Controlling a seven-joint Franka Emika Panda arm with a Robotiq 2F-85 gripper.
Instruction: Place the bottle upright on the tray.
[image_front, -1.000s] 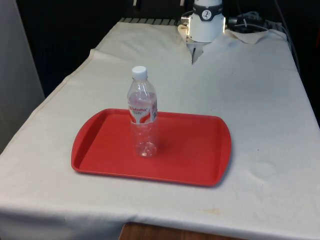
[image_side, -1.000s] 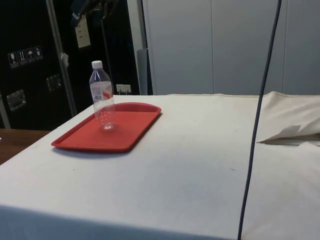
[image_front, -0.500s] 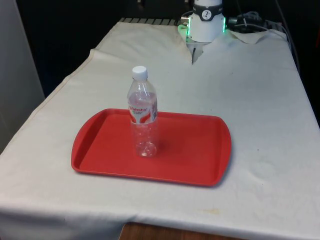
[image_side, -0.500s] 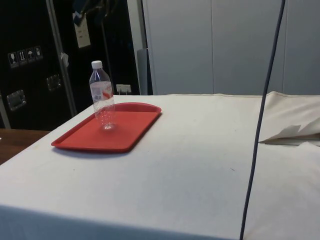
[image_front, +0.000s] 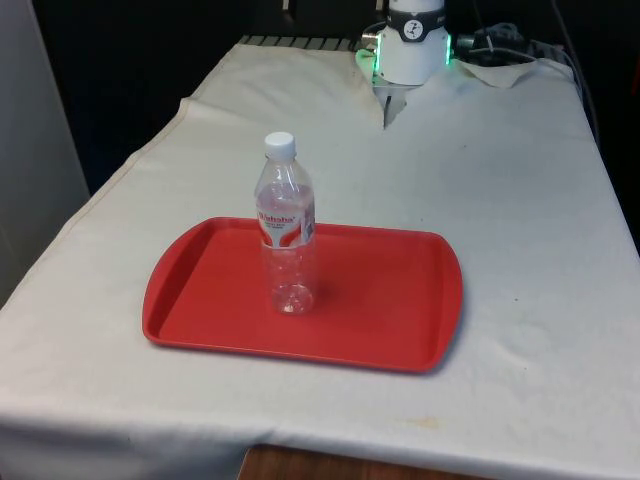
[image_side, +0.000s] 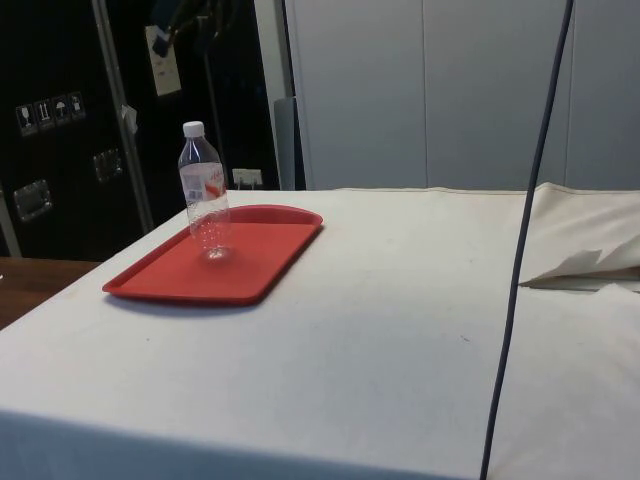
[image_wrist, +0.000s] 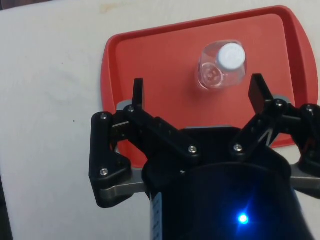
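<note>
Fingers (image_wrist: 138, 95) spread wide, gripping nothing, hanging high above the tray (image_wrist: 150, 60) and looking down at a slant. Bottle (image_wrist: 222, 65) right below and a bit ahead of the gap between them, well clear of both tips, standing on the red surface with its white cap (image_wrist: 232, 55) pointing up at the lens. Long axis vertical in the side view too: bottle (image_side: 204, 190) dead upright, base flat, no lean, cap on top. In the front view, bottle (image_front: 286, 228) toward the tray's (image_front: 390, 310) left half, well inside the rim, with counter (image_front: 500, 200) all around.

Looks basically done, honestly. Best thing now: just back off upward, keep the fingers open, no sideways sweep anywhere near that cap. Empty-looking plastic, tall and light, so probably tips at the slightest nudge. Slow and straight up, away from the tray.
</note>
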